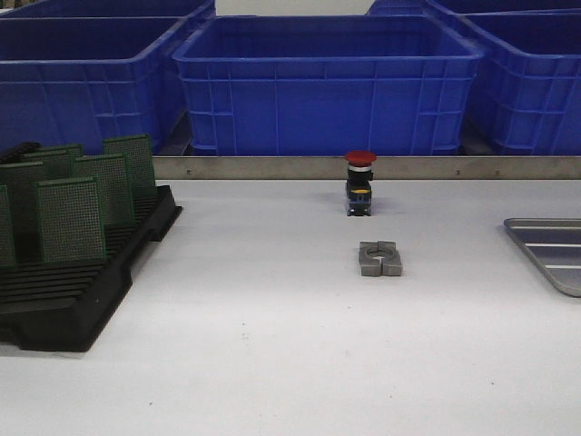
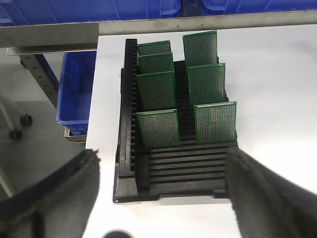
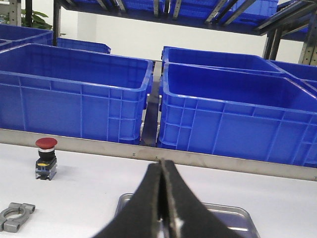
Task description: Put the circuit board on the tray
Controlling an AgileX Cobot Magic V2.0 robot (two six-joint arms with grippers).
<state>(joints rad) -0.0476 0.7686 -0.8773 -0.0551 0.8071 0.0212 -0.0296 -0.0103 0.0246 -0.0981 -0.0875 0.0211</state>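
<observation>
Several green circuit boards [image 1: 71,218] stand upright in a black slotted rack [image 1: 64,300] at the table's left; they also show in the left wrist view [image 2: 157,128]. The silver-grey metal tray [image 1: 554,250] lies at the right edge, empty as far as it shows. My left gripper [image 2: 161,163] is open, its two dark fingers spread wide above the rack's near end [image 2: 188,171], holding nothing. My right gripper [image 3: 162,163] is shut with nothing between its fingers, hovering over the tray [image 3: 233,215]. Neither gripper shows in the front view.
A red-capped push button [image 1: 359,182] stands mid-table at the back, with a grey metal clamp block [image 1: 379,258] in front of it. Blue plastic bins [image 1: 327,82] line the far side behind a metal rail [image 1: 363,167]. A blue bin [image 2: 77,94] sits below the table's left edge.
</observation>
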